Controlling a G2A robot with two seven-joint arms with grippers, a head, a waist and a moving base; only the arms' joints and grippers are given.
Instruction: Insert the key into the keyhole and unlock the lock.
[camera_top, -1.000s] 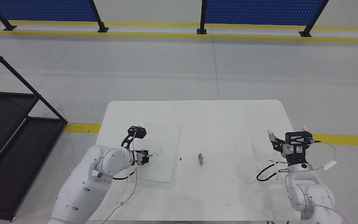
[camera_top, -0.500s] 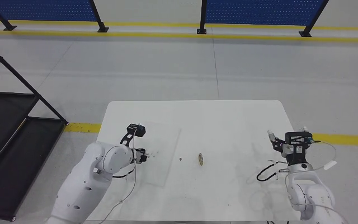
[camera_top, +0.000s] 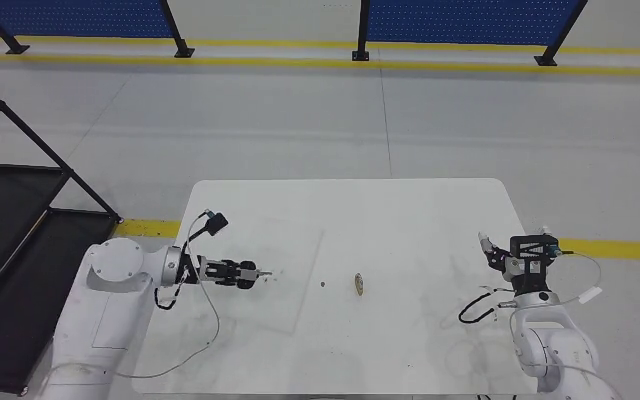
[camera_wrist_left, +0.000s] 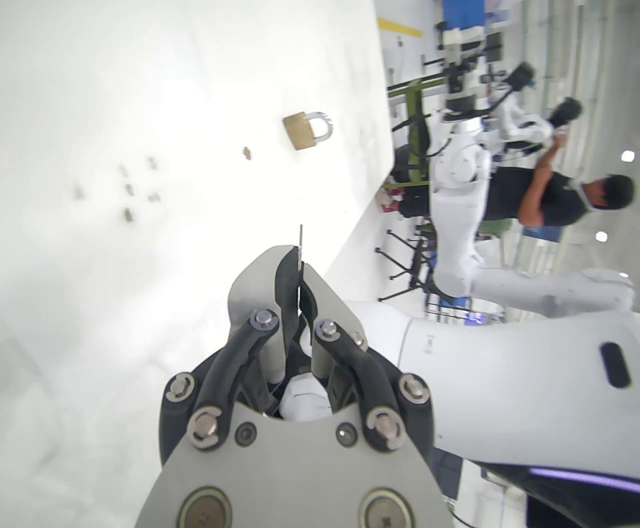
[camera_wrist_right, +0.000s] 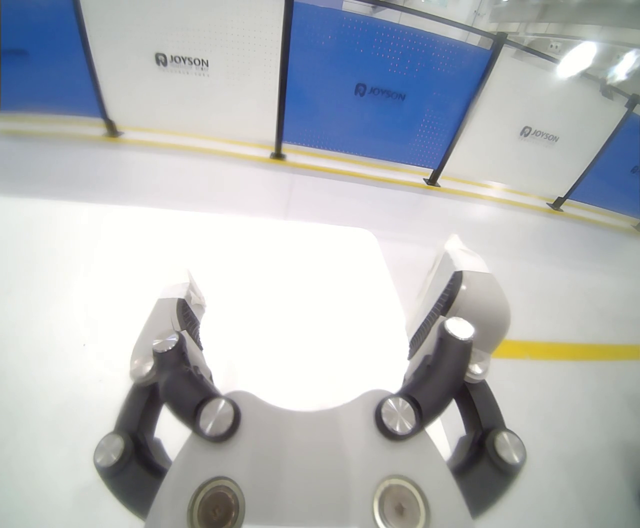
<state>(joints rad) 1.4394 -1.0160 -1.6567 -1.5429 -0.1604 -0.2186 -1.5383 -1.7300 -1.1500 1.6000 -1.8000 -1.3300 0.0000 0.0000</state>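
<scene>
White counter (camera_top: 420, 210): brass padlock (camera_top: 358, 285) lies mid-surface. Left gripper (camera_top: 258, 272), left of it, clenched on the key (camera_wrist_left: 301, 237). Right gripper (camera_wrist_right: 322, 270) released, right edge. Blue fence panels (camera_top: 470, 20) far.

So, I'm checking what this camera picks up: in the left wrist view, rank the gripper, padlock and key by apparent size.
1. left gripper, largest, but it is nearest the camera
2. padlock
3. key, a thin edge-on sliver

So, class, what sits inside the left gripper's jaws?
The left gripper is shut on a thin key, seen edge-on, its tip poking out past the jaws. The rest of the key is covered by the pads.
</scene>
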